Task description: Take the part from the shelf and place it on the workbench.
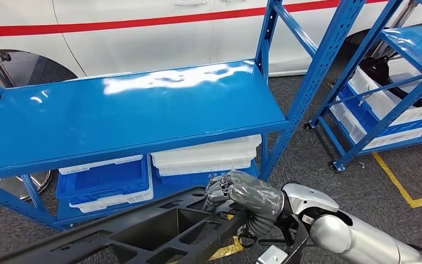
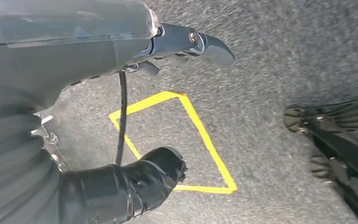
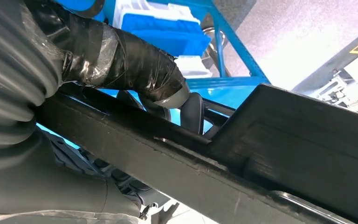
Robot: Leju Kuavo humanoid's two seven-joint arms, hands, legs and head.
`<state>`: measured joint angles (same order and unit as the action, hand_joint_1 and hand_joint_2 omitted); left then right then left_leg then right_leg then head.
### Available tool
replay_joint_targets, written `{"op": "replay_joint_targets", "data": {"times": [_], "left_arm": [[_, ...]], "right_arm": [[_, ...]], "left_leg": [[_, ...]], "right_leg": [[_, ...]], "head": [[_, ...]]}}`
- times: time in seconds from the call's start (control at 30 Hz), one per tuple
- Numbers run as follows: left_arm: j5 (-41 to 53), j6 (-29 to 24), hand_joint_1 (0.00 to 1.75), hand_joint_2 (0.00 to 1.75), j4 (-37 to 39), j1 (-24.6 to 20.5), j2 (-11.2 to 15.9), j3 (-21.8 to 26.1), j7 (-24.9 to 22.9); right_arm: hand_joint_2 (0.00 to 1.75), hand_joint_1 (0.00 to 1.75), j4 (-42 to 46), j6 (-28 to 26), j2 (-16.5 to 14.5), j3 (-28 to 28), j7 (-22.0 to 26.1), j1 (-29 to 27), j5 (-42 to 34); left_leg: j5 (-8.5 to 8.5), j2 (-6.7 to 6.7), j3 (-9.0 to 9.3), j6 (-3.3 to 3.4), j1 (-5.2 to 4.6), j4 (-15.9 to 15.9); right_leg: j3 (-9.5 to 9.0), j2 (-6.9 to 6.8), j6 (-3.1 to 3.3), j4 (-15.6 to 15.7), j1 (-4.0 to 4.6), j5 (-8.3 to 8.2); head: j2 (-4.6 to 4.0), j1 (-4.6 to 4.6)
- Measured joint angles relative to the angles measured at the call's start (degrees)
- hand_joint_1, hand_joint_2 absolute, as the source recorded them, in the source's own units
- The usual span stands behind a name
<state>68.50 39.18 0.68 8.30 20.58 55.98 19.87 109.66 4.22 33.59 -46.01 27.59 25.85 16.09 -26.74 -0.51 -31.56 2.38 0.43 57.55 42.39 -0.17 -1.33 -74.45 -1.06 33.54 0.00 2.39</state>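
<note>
**Part off the shelf, worktop not yet reached**

The right hand (image 1: 240,191) grips the long black part (image 1: 143,231), fingers curled over its frame edge, carrying it just in front of the blue shelf (image 1: 126,113) and below its bare top deck. The left hand (image 2: 135,179) hangs over the grey floor (image 2: 270,60), apparently holding nothing. Placing remains, by my judgement. White and blue bins (image 1: 107,184) sit under the deck; a second rack (image 1: 384,93) stands right of the shelf.
</note>
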Motion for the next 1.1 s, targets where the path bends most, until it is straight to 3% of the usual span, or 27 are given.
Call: {"op": "replay_joint_targets", "data": {"times": [0.03, 0.07, 0.13, 0.2, 0.23, 0.3, 0.33, 0.37, 0.43, 0.47, 0.5, 0.53, 0.57, 0.63, 0.7, 0.77, 0.83, 0.87, 0.9, 0.97, 1.0, 1.03, 1.07, 1.1], "left_arm": [[0.0, 0.0, 0.0, 1.75, 0.0, -0.02, -0.05, 0.0, 0.0], [0.0, -0.01, 0.0, 1.75, 0.0, -0.03, -0.07, 0.0, -0.01], [0.0, -0.07, 0.0, 1.75, 0.0, -0.16, -0.16, 0.0, -0.17], [0.0, -0.24, 0.0, 1.75, 0.0, -0.24, -0.47, 0.0, -0.45], [0.02, -0.35, 0.0, 1.75, 0.0, -0.27, -0.64, 0.0, -0.58], [0.19, -0.56, 0.0, 1.75, 0.01, -0.35, -0.94, 0.0, -0.75], [0.29, -0.67, 0.0, 1.75, 0.01, -0.43, -1.03, 0.0, -0.8], [0.37, -0.76, 0.0, 1.75, 0.02, -0.49, -1.1, 0.0, -0.83], [0.43, -0.95, 0.0, 1.75, 0.02, -0.57, -1.12, 0.0, -0.96], [0.43, -1.01, 0.0, 1.75, 0.02, -0.66, -1.13, 0.0, -1.04], [0.45, -1.08, 0.0, 1.75, 0.02, -0.79, -1.16, 0.0, -1.13], [0.46, -1.12, 0.0, 1.75, 0.02, -0.94, -1.2, 0.0, -1.22], [0.49, -1.2, 0.0, 1.75, 0.02, -1.11, -1.23, 0.0, -1.37], [0.54, -1.49, 0.0, 1.75, 0.02, -1.54, -1.29, 0.0, -1.89], [0.56, -1.79, 0.0, 1.75, 0.02, -2.03, -1.4, 0.0, -2.49], [0.68, -1.92, 0.0, 1.75, 0.02, -2.44, -1.6, 0.0, -2.86], [0.95, -1.96, 0.0, 1.75, 0.03, -2.9, -1.77, 0.0, -3.13], [1.1, -1.97, 0.0, 1.75, 0.04, -3.13, -1.84, 0.0, -3.23], [1.25, -1.97, 0.0, 1.75, 0.04, -3.27, -1.88, 0.0, -3.31], [1.54, -1.94, 0.0, 1.75, 0.04, -3.44, -1.93, 0.0, -3.33], [1.76, -1.95, 0.0, 1.75, 0.04, -3.5, -1.95, 0.0, -3.38], [1.93, -2.05, 0.0, 1.75, 0.04, -3.64, -1.99, 0.0, -3.52], [2.09, -2.24, 0.0, 1.75, 0.04, -3.88, -2.07, 0.0, -3.79], [2.19, -2.49, 0.0, 1.75, 0.04, -4.2, -2.17, 0.0, -4.12]], "right_arm": [[1.75, 1.75, -0.08, 0.0, 0.0, 0.0, -0.09, 0.0, 0.01], [1.75, 1.75, -0.15, 0.0, 0.0, 0.0, -0.31, 0.02, 0.03], [1.75, 1.75, -0.36, -0.02, 0.0, 0.1, -1.18, 0.23, 0.15], [1.75, 1.75, -0.85, -0.05, -0.01, 0.6, -2.12, 0.81, 0.32], [1.75, 1.75, -1.24, -0.05, -0.01, 0.99, -2.38, 1.22, 0.36], [1.75, 1.75, -2.31, 0.09, -0.05, 1.78, -2.69, 1.84, 0.37], [1.75, 1.75, -2.91, 0.28, -0.19, 2.05, -2.8, 2.05, 0.4], [1.75, 1.75, -3.45, 0.53, -0.33, 2.23, -2.93, 2.15, 0.5], [1.75, 1.75, -4.44, 0.95, -0.74, 2.37, -3.29, 2.29, 0.87], [1.75, 1.75, -4.9, 1.07, -0.88, 2.39, -3.58, 2.34, 1.1], [1.75, 1.75, -5.44, 1.16, -1.04, 2.42, -3.96, 2.4, 1.34], [1.75, 1.75, -6.05, 1.25, -1.16, 2.45, -4.4, 2.52, 1.54], [1.75, 1.75, -6.73, 1.33, -1.28, 2.51, -4.87, 2.73, 1.67], [1.75, 1.75, -8.39, 1.58, -1.62, 2.79, -5.86, 3.57, 1.78], [1.75, 1.75, -10.45, 1.78, -2.1, 3.43, -6.83, 4.87, 1.93], [1.75, 1.75, -12.92, 1.86, -2.55, 4.28, -7.43, 6.33, 2.14], [1.75, 1.75, -15.62, 2.01, -2.82, 5.1, -7.56, 7.59, 2.13], [1.75, 1.75, -16.93, 2.16, -2.87, 5.5, -7.59, 8.13, 2.08], [1.75, 1.75, -18.17, 2.35, -2.97, 5.87, -7.6, 8.63, 2.02], [1.75, 1.75, -20.18, 2.77, -3.22, 6.43, -7.5, 9.4, 1.9], [1.75, 1.75, -21.01, 2.95, -3.43, 6.56, -7.43, 9.64, 1.86], [1.75, 1.75, -21.82, 3.11, -3.65, 6.63, -7.37, 9.84, 1.83], [1.75, 1.75, -22.63, 3.28, -3.94, 6.64, -7.35, 10.09, 1.81], [1.75, 1.75, -23.43, 3.43, -4.29, 6.64, -7.37, 10.41, 1.82]], "left_leg": [[0.66, -0.03, -0.94, 0.1, -0.29, 0.12], [1.29, -0.04, -1.9, 0.16, -0.59, 0.27], [2.39, -0.24, -3.42, 0.27, -1.09, 0.53], [3.32, -0.6, -4.08, 0.15, -1.37, 0.64], [3.74, -0.85, -4.14, -0.08, -1.31, 0.58], [4.49, -1.29, -4.2, -0.79, -1.08, 0.3], [4.0, -1.19, -4.4, -1.22, -0.95, 0.51], [2.49, -0.89, -4.77, -1.67, -0.86, 1.35], [-3.18, -0.08, -5.9, -2.63, -0.55, 5.93], [-5.86, 0.07, -6.44, -3.07, -0.31, 9.24], [-7.29, 0.1, -6.66, -3.46, -0.05, 12.29], [-7.27, 0.11, -6.36, -3.8, 0.23, 14.22], [-5.99, 0.18, -5.27, -4.11, 0.48, 14.43], [-3.26, 1.32, -0.53, -4.57, 1.01, 9.32], [-3.87, 3.88, 4.49, -4.33, 1.17, 2.01], [-4.94, 4.86, 5.86, -3.38, 0.89, -0.64], [-3.94, 3.52, 4.88, -2.17, 0.94, -0.39], [-3.25, 2.71, 4.23, -1.5, 0.96, -0.43], [-2.48, 1.89, 3.45, -0.93, 0.98, -0.5], [-1.04, 0.28, 1.72, -0.31, 0.71, -0.46], [-0.3, -0.48, 0.82, -0.28, 0.61, -0.4], [0.41, -1.25, -0.13, -0.31, 0.54, -0.32], [1.07, -1.99, -1.12, -0.39, 0.46, -0.21], [1.66, -2.66, -2.06, -0.5, 0.39, -0.05]], "right_leg": [[-0.53, 0.01, 0.24, -1.43, 0.18, -0.35], [-2.08, 0.02, 0.68, -0.83, 0.42, -1.59], [-8.1, -0.52, 2.31, 6.03, 1.31, -3.55], [-13.36, -1.95, 3.68, 13.78, 2.2, -3.08], [-14.44, -2.48, 4.08, 15.85, 2.51, -2.63], [-14.25, -2.14, 4.51, 17.07, 2.57, -3.73], [-13.95, -1.82, 4.81, 17.64, 2.46, -4.56], [-13.46, -1.51, 5.09, 18.12, 2.29, -5.58], [-11.93, -0.78, 5.25, 18.58, 1.99, -7.41], [-10.93, -0.33, 5.19, 18.52, 1.87, -8.24], [-9.86, 0.15, 4.99, 18.39, 1.73, -9.08], [-8.69, 0.66, 4.74, 18.16, 1.55, -9.91], [-7.42, 1.18, 4.41, 17.8, 1.31, -10.69], [-4.89, 2.2, 3.61, 16.71, 0.78, -12.01], [-3.04, 3.17, 2.66, 15.65, 0.53, -13.11], [-2.33, 4.25, 1.73, 15.51, 0.56, -14.4], [-1.8, 4.56, 1.04, 15.71, 0.48, -15.1], [-1.21, 3.82, 0.85, 14.9, 0.42, -13.87], [-0.41, 2.72, 0.7, 12.99, 0.3, -11.49], [1.47, 0.79, 0.32, 5.85, 0.07, -5.09], [2.06, 0.51, 0.08, 2.05, -0.06, -3.23], [2.08, 0.41, -0.11, -0.73, -0.15, -2.78], [1.15, 0.34, -0.21, -1.65, -0.2, -3.63], [-0.82, 0.11, -0.2, -0.48, -0.22, -4.99]], "head": [[0.0, -0.01], [0.0, -0.01], [0.0, -0.03], [0.0, -0.05], [0.0, -0.03], [0.0, -0.01], [0.0, 0.01], [0.0, -0.02], [0.0, -0.05], [0.0, -0.08], [0.0, -0.08], [0.0, -0.08], [0.0, -0.08], [0.0, -0.09], [0.0, -0.08], [0.0, -0.02], [0.0, 0.05], [0.0, 0.05], [0.0, 0.07], [0.0, 0.05], [0.0, 0.05], [0.0, 0.04], [0.0, 0.04], [0.0, 0.04]]}}
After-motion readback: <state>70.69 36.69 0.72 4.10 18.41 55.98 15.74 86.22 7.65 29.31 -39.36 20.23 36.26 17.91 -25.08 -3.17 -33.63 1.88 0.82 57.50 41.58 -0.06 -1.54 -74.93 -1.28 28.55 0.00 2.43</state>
